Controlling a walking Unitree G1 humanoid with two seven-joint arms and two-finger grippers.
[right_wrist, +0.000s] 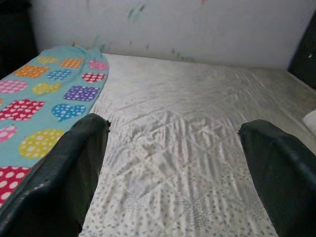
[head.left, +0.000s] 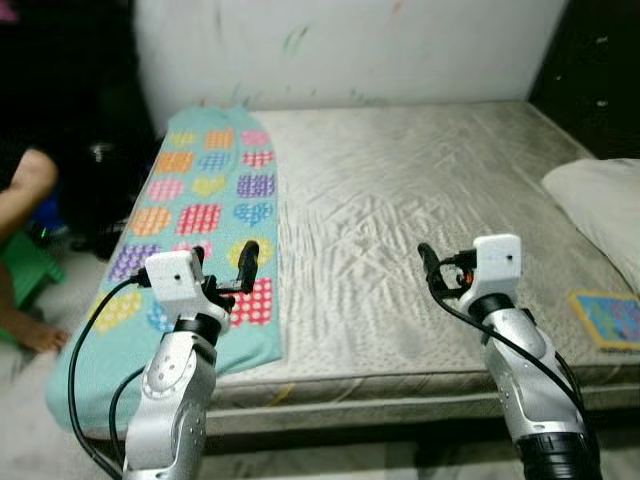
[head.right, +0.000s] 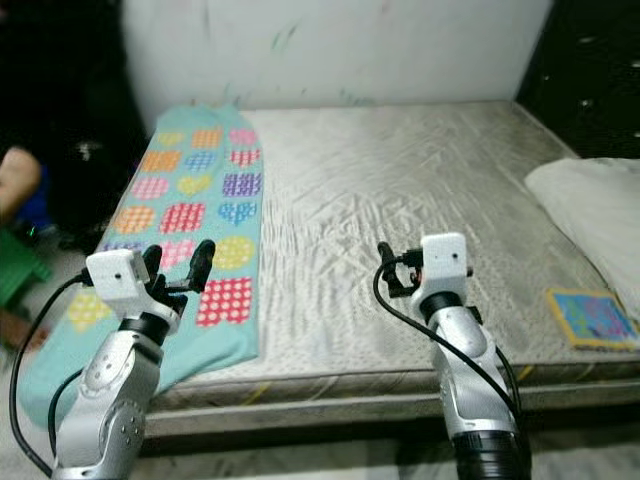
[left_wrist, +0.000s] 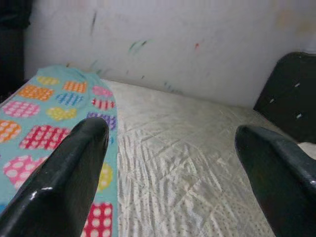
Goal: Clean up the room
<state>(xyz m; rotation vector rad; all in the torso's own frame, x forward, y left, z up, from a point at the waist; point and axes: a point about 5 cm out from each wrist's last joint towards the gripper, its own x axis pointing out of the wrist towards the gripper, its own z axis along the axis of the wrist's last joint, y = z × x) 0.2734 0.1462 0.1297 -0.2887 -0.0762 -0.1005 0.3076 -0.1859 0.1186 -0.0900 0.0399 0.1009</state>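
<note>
A teal blanket (head.left: pixel 210 190) patterned with coloured dotted hearts and squares lies along the left side of the bed and hangs over its front left corner. The grey quilted mattress (head.left: pixel 400 200) is bare in the middle. My left gripper (head.left: pixel 228 265) hovers open over the blanket's front end, with nothing between its fingers (left_wrist: pixel 64 182). Above the mattress's front edge, my right gripper (head.left: pixel 435 272) is held open and empty, its fingers (right_wrist: pixel 64 173) wide apart.
A white pillow (head.left: pixel 605 200) lies at the bed's right side, with a flat colourful book-like thing (head.left: pixel 608 318) in front of it. A person's arm (head.left: pixel 25 185) and foot (head.left: pixel 30 330) show at the left beside a green stool (head.left: pixel 25 265). A dark headboard (head.left: pixel 600 70) stands far right.
</note>
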